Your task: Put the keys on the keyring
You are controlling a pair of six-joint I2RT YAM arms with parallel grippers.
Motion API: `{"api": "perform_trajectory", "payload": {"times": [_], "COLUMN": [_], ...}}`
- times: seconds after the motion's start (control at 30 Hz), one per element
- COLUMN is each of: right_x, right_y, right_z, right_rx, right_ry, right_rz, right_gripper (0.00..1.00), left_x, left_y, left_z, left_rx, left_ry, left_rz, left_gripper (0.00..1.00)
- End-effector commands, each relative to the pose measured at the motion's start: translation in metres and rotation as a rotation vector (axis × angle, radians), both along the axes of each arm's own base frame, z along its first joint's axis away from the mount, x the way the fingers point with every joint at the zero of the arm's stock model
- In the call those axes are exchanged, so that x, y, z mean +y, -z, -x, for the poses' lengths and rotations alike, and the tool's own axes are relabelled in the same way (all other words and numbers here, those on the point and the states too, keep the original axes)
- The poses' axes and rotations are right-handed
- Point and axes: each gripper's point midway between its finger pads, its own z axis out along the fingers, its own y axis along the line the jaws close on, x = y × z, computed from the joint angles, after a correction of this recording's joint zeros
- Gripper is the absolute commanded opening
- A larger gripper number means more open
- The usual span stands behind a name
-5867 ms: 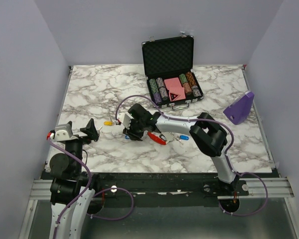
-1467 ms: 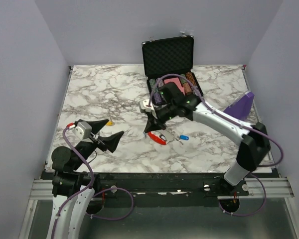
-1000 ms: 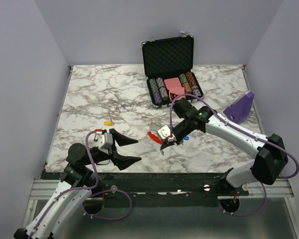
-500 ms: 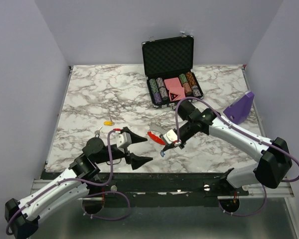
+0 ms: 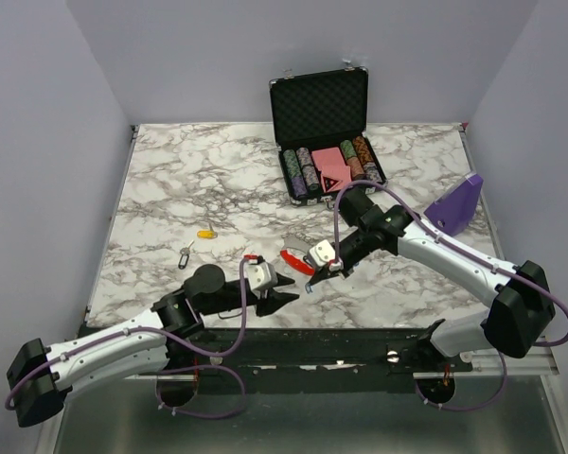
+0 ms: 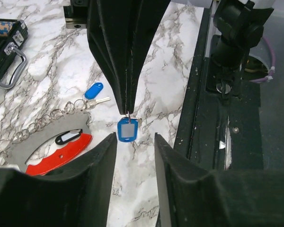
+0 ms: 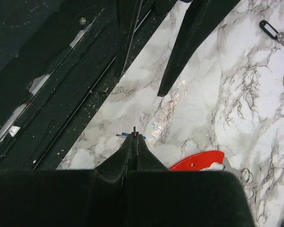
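Observation:
My right gripper (image 5: 314,276) is shut on a key with a blue tag (image 6: 127,130), which hangs from its tips (image 7: 135,137) well above the marble near the front edge. My left gripper (image 6: 134,139) faces it with its jaws apart, one on each side of the line to the tag, and nothing between them. The red and silver keyring (image 6: 61,151) lies flat just left of the tag, also seen as the keyring (image 5: 296,262) from above. A second blue-tagged key (image 6: 93,91) lies by a chain of small rings. A yellow-tagged key (image 5: 205,234) and another key (image 5: 186,253) lie further left.
An open black case (image 5: 327,142) with poker chips stands at the back. A purple object (image 5: 454,203) sits at the right edge. The black front rail (image 6: 217,123) runs right beside both grippers.
My left arm has reached right along the front edge toward the right gripper, and its jaws have narrowed. The right gripper has carried the blue-tagged key toward the front.

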Motion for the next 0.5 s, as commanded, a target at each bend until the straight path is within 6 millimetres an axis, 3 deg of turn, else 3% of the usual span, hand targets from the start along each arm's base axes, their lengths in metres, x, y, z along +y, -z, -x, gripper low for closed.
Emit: {"api": "perform_trajectory", "payload": {"times": [0.0,0.2,0.47], "right_x": [0.004,0.004,0.004], "right_y": [0.0,0.0,-0.001], "right_z": [-0.001,-0.005,-0.005], "right_rx": [0.048,0.053,0.063], "right_ry": [0.025,0.049,0.052], "right_rz": [-0.015,-0.009,-0.014], "right_gripper": [0.01,0.01,0.01], "left_x": [-0.007,-0.018,-0.016], "left_y": [-0.006,0.007,-0.004], "left_z": [-0.009,-0.015,-0.027], "left_rx": [-0.087,-0.071,-0.13], "left_ry": [-0.015,-0.041,-0.123], "left_rz": [-0.018,-0.066,-0.033], "left_gripper": [0.43,0.4,0.39]}}
